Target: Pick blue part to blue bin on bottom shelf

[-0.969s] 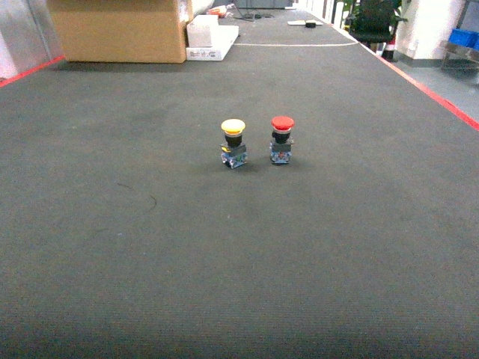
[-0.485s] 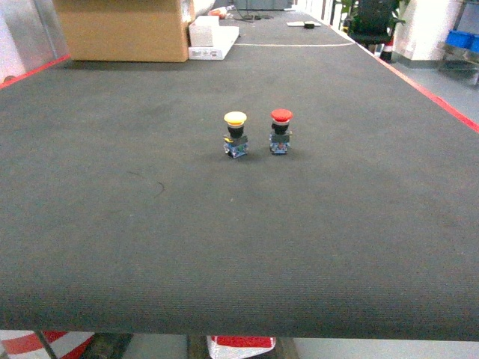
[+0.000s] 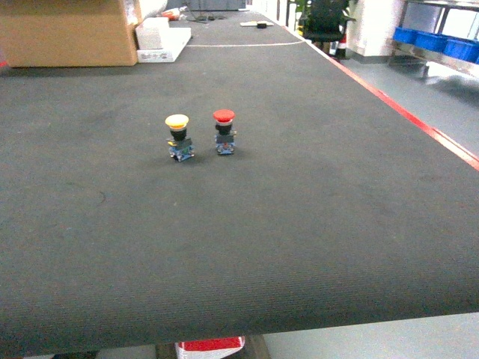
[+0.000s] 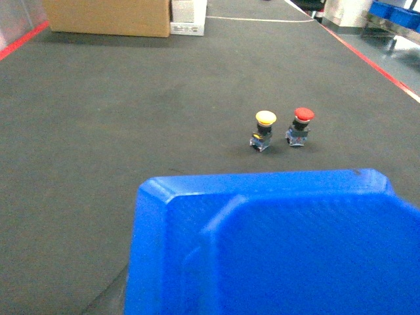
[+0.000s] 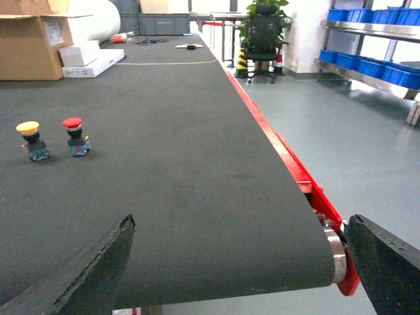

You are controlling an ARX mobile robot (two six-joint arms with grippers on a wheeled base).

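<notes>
Left wrist view: fills the lower frame with the blue part (image 4: 275,243), a bright blue plastic piece with bevelled corners and a stepped inner edge, close under the camera and above the dark ribbed table (image 4: 131,111). Has the left gripper pinching the blue part.

Beyond the blue part, well apart from it: stands upright a yellow-capped push button (image 4: 264,129), and just beside it, on its right in this view and not touching, a red-capped push button (image 4: 300,125).

Head view: shows the same two buttons near the middle of the table, yellow (image 3: 177,137) left of red (image 3: 224,132); at the far end a cardboard box (image 3: 67,34) with white boxes (image 3: 159,41) beside it. Shows neither arm.

Right wrist view: presents the right gripper (image 5: 236,275) spread wide, one dark finger at each lower corner, holding nothing, above the table's near right corner by its red edge (image 5: 289,164). Far off to the right, across the floor: a steel rack (image 5: 354,72) carrying a row of blue bins (image 5: 374,65)
</notes>
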